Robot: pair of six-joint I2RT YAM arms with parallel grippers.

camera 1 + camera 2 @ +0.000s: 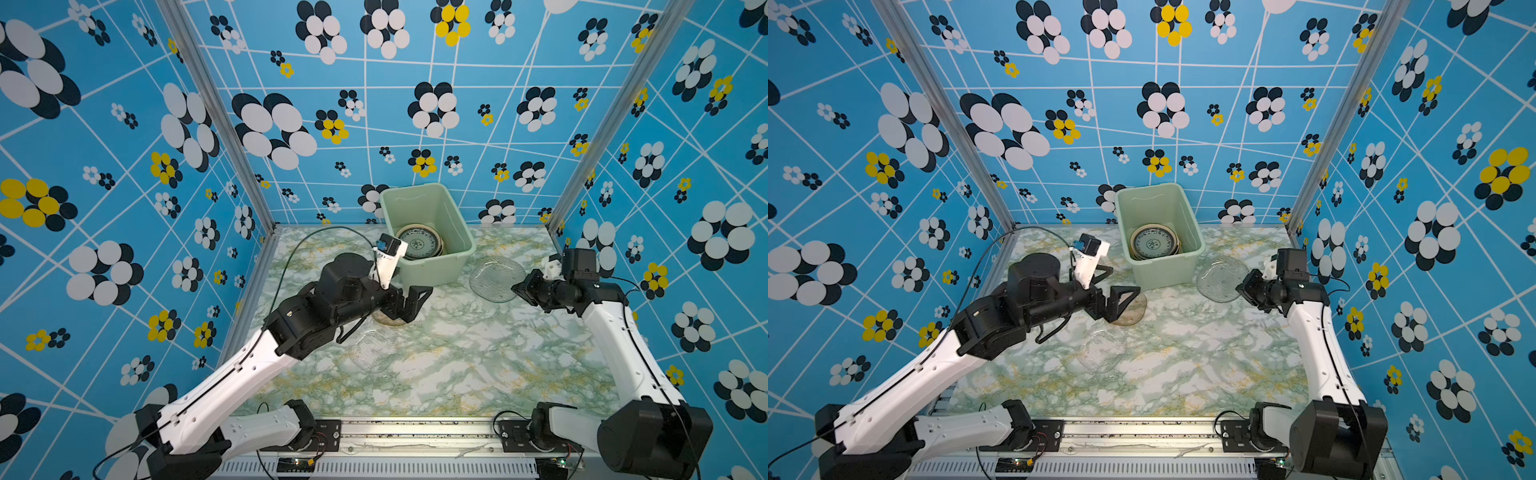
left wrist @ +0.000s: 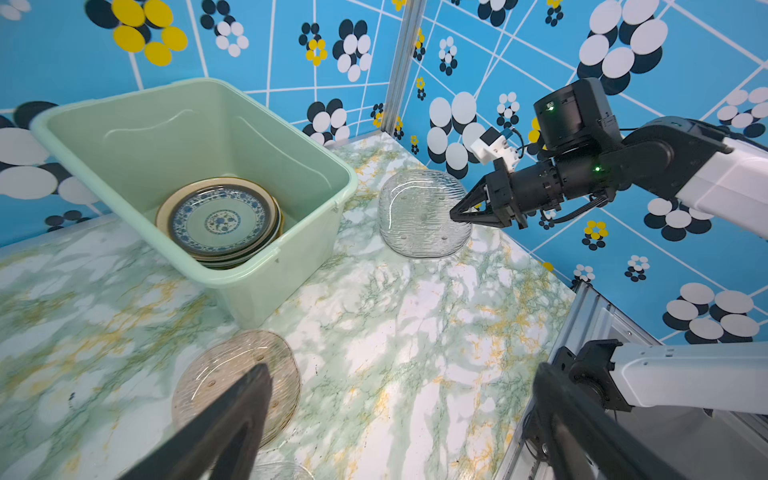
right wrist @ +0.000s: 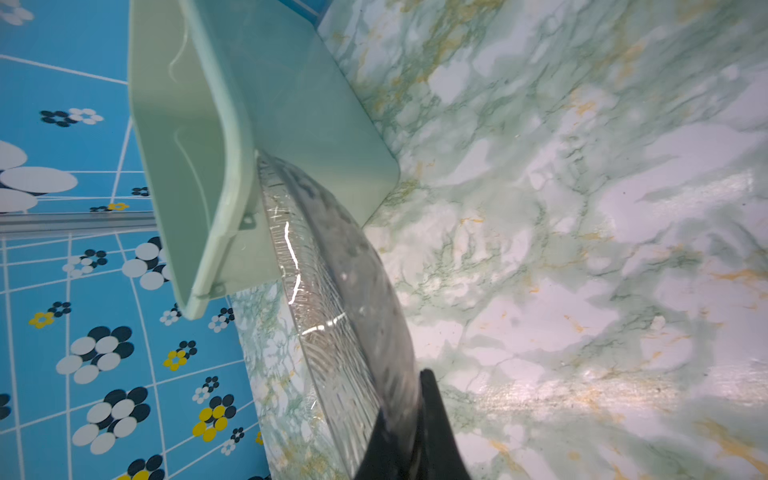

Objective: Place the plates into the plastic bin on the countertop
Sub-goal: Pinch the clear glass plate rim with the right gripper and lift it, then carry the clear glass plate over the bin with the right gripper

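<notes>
The mint-green plastic bin stands at the back of the marbled countertop. Inside it lies a stack of plates, a blue-patterned one on top. My right gripper is shut on the rim of a ribbed grey glass plate, held tilted in the air to the right of the bin. My left gripper hangs open above a brown glass plate and holds nothing. A clear glass plate lies flat under the left arm.
Blue flowered walls with aluminium corner posts close in the back and both sides. A metal rail with the arm bases runs along the front edge. The bin's right wall is close to the held plate.
</notes>
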